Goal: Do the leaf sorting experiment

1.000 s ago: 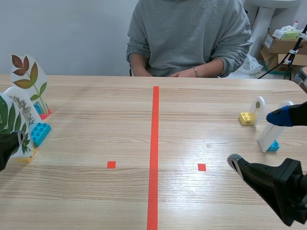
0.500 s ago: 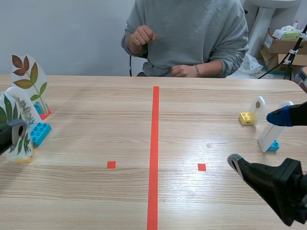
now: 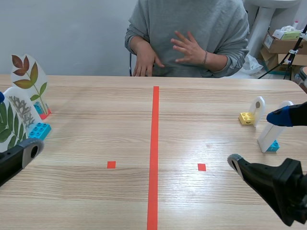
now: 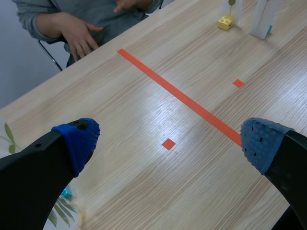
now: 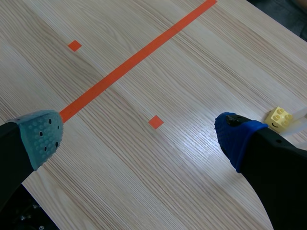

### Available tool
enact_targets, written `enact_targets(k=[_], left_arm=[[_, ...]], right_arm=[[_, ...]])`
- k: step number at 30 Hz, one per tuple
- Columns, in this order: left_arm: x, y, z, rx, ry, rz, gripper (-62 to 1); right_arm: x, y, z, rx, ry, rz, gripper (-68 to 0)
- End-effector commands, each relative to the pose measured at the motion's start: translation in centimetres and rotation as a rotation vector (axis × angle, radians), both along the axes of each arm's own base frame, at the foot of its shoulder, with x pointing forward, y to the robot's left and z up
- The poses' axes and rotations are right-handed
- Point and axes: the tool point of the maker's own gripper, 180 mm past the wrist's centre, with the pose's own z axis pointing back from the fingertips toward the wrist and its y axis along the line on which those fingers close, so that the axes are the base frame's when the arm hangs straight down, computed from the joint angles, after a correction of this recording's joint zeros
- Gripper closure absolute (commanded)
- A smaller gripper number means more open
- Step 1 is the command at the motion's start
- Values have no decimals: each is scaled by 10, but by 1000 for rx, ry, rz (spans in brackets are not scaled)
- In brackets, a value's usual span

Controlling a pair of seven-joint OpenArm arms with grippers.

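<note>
**A:** Where do the leaf cards stand?

**B:** Three crowd the table's left edge: a brown-and-green leaf card, a grey fern card by a blue brick, and a green leaf card. Near the right edge, a white card stands at a yellow brick, with a second white card beside it.

**A:** And between the groups?

**B:** Bare wood and tape marks.

**A:** The pincers?

**B:** The left pincer is spread wide, holds nothing, and sits just beside the green leaf card. The right pincer is spread wide too, near the white cards and touching neither.
</note>
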Motion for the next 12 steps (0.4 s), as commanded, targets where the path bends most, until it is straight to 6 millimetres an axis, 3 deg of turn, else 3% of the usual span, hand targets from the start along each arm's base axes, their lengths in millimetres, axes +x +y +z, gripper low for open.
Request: enact_targets(k=[1, 12], left_arm=[[0, 1, 0, -17, 5, 9, -623], [1, 1, 0, -25, 7, 7, -623]], right_arm=[[2, -2, 4, -1, -15, 7, -667], [2, -2, 4, -1, -16, 7, -667]])
